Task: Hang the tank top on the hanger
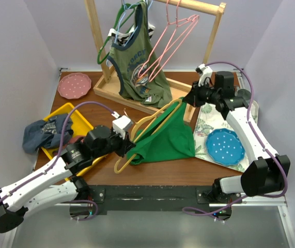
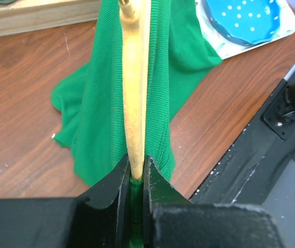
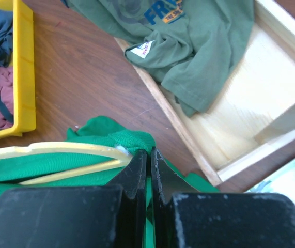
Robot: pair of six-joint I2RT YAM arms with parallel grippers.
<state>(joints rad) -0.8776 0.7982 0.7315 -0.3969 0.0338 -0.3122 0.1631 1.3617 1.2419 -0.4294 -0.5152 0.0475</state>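
Two arms reach over a brown wooden surface [image 1: 157, 173] closed in by pale lilac walls. The left pincer [image 2: 136, 164] is clamped almost shut on the yellow hanger [image 2: 134, 98], with green cloth pinched in beside it. The right pincer [image 3: 148, 155] is closed to a thin slit on the tank top [image 1: 168, 137] at the hanger's far end. The tank top drapes over the hanger, strung between both pincers, its lower edge lying on the surface. At the left, a yellow bin [image 1: 85, 120] holds dark blue and red clothes [image 1: 46, 132]. Behind, the hem of an olive top [image 3: 204, 46] rests in the base tray of a wooden rack [image 3: 240, 113]. At the right, a blue plate [image 1: 225, 146] sits on a flowered tray [image 1: 203, 124].
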